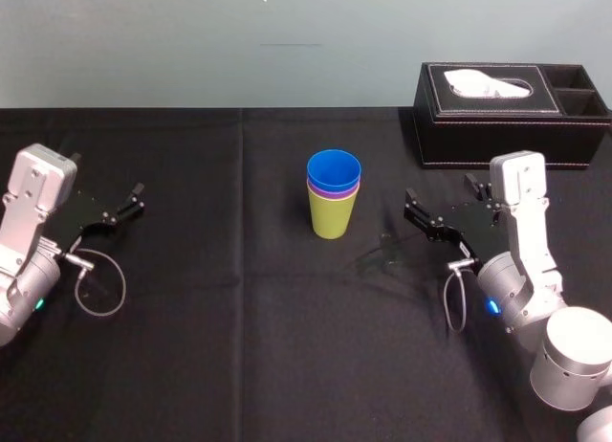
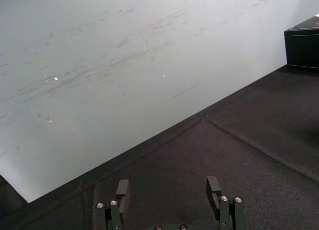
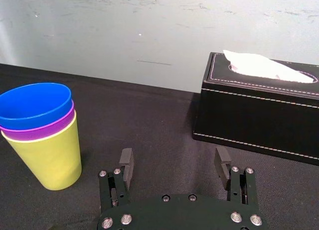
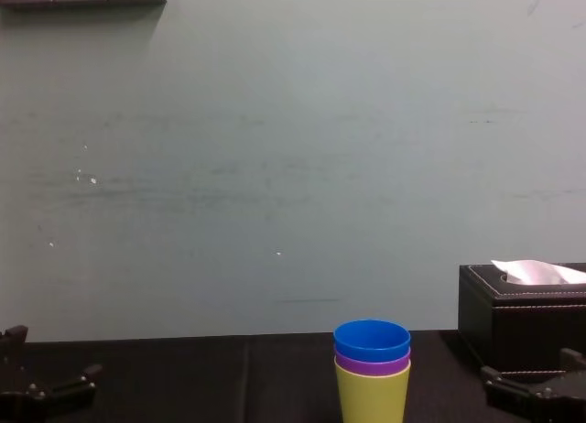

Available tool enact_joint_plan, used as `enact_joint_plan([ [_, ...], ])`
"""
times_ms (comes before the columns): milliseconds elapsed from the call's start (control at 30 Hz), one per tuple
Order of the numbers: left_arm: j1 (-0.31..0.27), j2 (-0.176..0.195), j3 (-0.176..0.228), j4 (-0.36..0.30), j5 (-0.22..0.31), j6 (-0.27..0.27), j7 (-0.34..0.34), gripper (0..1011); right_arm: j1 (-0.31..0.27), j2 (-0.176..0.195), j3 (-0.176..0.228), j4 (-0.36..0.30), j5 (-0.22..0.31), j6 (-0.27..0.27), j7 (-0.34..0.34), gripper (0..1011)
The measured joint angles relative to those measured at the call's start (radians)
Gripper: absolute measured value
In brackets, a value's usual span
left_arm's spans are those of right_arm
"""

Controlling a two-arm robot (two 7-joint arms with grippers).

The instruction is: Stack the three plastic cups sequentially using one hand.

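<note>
The right pincer [image 3: 174, 158] hangs low over the worktop [image 1: 239, 327] with its jaws wide apart and nothing between them. It points toward the cups from their right, near them but not touching. The left pincer [image 2: 168, 186], likewise parted and empty, sits low at the far left of the worktop, well apart from the cups. Between the two arms, near the middle of the black cloth, the three cups stand upright as one nest. The yellow-green cup [image 3: 47, 160] rests on the worktop, the purple cup [image 3: 37, 132] sits inside it with just its rim band showing, and the blue cup [image 3: 35, 103] sits inside that on top. From how they lie, the stacking itself looks finished, so the step in hand is clearing away. The next move would call for little more than drawing the right arm back without brushing the stack, which looks light enough to tip at a nudge. Behind the right pincer, at the back right of the worktop, stands a black tissue box [image 1: 507, 126] with a white tissue [image 1: 483, 81] poking out. It is well apart from the cups and bars nothing, though it would hem in a retreat to the rear. A pale wall [image 4: 275, 167] closes the far edge.
</note>
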Motion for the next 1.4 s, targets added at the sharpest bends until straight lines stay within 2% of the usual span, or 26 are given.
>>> enact_joint_plan([
  [1400, 0.000, 0.000, 0.000, 0.000, 0.000, 0.000, 0.000, 1011, 0.000, 0.000, 0.000, 0.000, 0.000, 0.000, 0.000, 1003],
])
